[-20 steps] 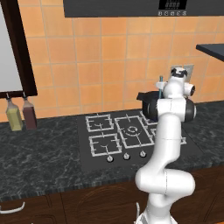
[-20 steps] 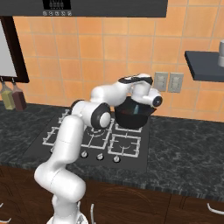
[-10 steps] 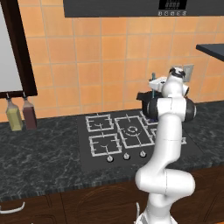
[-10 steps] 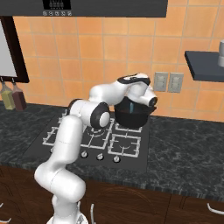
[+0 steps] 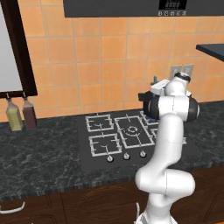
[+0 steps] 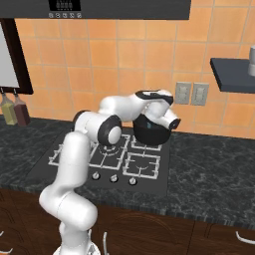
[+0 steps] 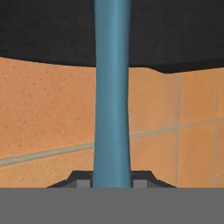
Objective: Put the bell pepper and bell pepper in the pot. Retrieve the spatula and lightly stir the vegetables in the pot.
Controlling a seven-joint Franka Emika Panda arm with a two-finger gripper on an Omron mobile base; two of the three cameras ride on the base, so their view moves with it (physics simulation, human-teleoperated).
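My gripper (image 7: 112, 181) is shut on the light-blue spatula (image 7: 112, 109), whose thin handle runs straight up between the fingertips (image 7: 81, 182). Beyond it lie a black surface and the orange tiled wall. In the left base view the hand (image 5: 165, 87) hovers over the black pot (image 5: 149, 108) on the back right burner, with the spatula's blue end (image 5: 154, 80) poking up. From the right, the hand (image 6: 162, 108) sits on top of the pot (image 6: 148, 133). Both bell peppers are hidden.
The pot stands on a black five-burner stove (image 5: 109, 144) with knobs along its front. Two bottles (image 5: 22, 114) stand at the wall on the far left. A dark shelf (image 6: 231, 74) and wall outlets (image 6: 191, 93) lie to the right.
The hand with the spatula has shifted slightly over the pot, a little lower and to the side. The base and the pot have stayed put.
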